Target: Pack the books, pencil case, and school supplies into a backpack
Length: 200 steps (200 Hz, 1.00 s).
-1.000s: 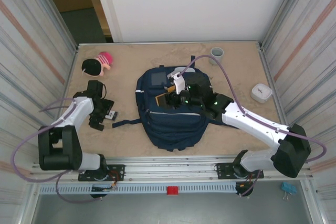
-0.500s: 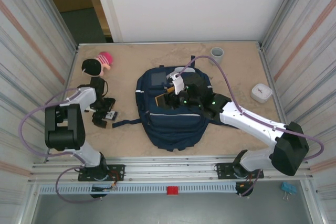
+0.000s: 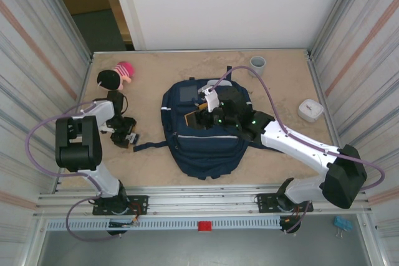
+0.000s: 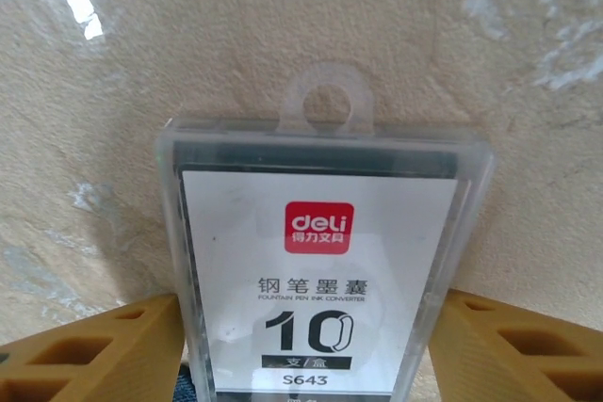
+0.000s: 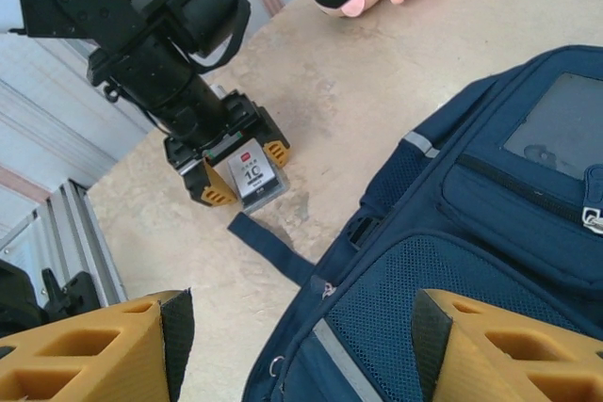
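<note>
At frame left, my left pincer [image 3: 124, 135] is closing on the clear plastic cartridge box [image 4: 320, 261] (supplies next); right pincer [image 5: 301, 345] spread.

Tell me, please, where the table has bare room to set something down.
Bare tabletop lies between the plush toy and grey cup, and around the white box right of the backpack. It is crowded left of the backpack, where the left end effector is closing on the clear box.

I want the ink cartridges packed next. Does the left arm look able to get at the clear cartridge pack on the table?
Probably yes. The left gripper straddles the cartridge pack, a finger at each side; it lies flat on the table with nothing in the way.
</note>
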Each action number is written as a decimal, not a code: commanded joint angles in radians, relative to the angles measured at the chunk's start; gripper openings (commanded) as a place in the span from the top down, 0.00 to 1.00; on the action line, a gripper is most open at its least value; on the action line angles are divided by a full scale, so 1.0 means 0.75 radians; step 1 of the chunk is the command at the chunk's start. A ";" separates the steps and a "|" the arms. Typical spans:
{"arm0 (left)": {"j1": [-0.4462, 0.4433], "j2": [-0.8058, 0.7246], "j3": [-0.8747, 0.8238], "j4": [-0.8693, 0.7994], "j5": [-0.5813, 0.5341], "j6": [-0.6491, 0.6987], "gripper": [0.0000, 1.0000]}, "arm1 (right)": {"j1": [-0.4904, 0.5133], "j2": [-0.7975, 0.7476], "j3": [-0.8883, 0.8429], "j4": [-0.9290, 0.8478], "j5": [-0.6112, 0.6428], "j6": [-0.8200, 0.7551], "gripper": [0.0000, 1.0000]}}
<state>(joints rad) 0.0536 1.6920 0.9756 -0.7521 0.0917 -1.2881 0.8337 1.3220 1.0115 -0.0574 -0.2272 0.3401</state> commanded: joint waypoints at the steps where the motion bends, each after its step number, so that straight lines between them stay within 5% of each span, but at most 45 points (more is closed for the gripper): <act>1: 0.010 -0.016 -0.045 0.058 0.069 -0.029 0.35 | 0.007 0.011 0.000 -0.002 0.018 -0.028 0.36; 73: -0.064 -0.545 -0.163 -0.040 0.190 -0.117 0.39 | 0.007 0.046 -0.115 0.240 -0.119 0.209 0.37; 104: -0.090 -0.714 -0.156 -0.095 0.108 -0.115 0.39 | 0.015 0.199 -0.089 0.415 -0.266 0.385 0.39; 135: 0.016 -0.666 -0.176 -0.150 0.121 -0.062 0.31 | 0.053 0.264 -0.031 0.402 -0.274 0.401 0.39; 200: 0.052 -0.360 -0.151 0.027 0.128 -0.032 0.21 | 0.077 0.305 0.005 0.376 -0.267 0.400 0.39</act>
<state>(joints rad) 0.0753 1.3514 0.8394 -0.7776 0.1947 -1.3357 0.8864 1.5368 0.9840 0.2100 -0.4137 0.6216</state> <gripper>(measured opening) 0.765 0.609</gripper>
